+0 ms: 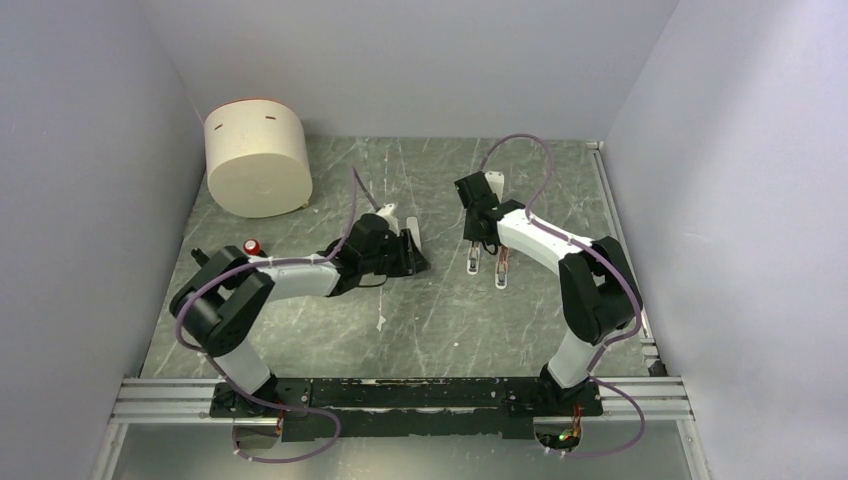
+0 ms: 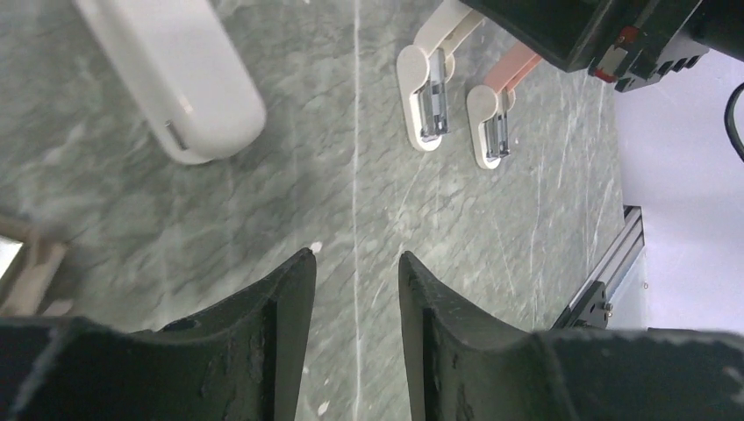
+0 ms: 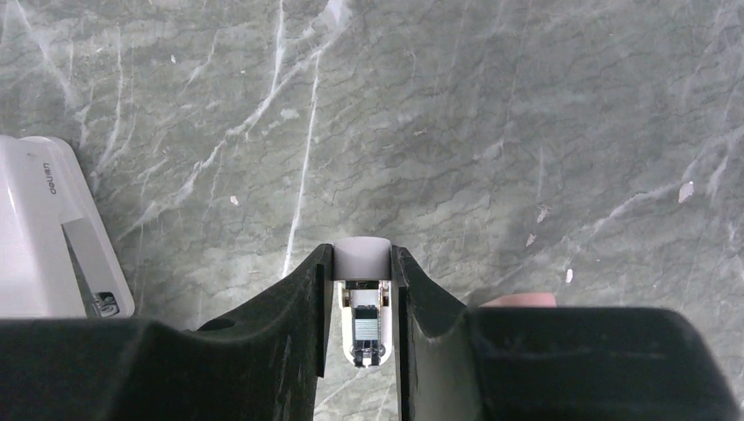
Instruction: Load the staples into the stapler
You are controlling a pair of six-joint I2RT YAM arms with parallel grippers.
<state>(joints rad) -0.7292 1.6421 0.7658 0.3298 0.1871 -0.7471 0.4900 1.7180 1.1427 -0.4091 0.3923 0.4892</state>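
The white stapler (image 1: 386, 212) (image 2: 184, 88) (image 3: 39, 237) lies on the table just beyond my left wrist, its metal strip showing in the right wrist view. My left gripper (image 1: 412, 252) (image 2: 355, 256) stands open above bare table, nothing between its fingers. My right gripper (image 1: 483, 250) (image 3: 361, 250) is shut on a short white piece (image 1: 470, 262) (image 2: 414, 88) (image 3: 361, 259) that has a metal channel. A pink piece (image 1: 502, 272) (image 2: 519, 66) (image 3: 518, 300) of similar shape sits right beside it. The staples are out of view. A small red-and-white thing (image 1: 252, 245) sits by my left elbow.
A big cream cylinder (image 1: 258, 160) stands at the back left. Grey walls close three sides. Aluminium rails run along the near edge (image 1: 400, 400) and the right side (image 2: 614, 263). A tan-edged thing (image 2: 22, 263) is cut off at the left wrist view's edge.
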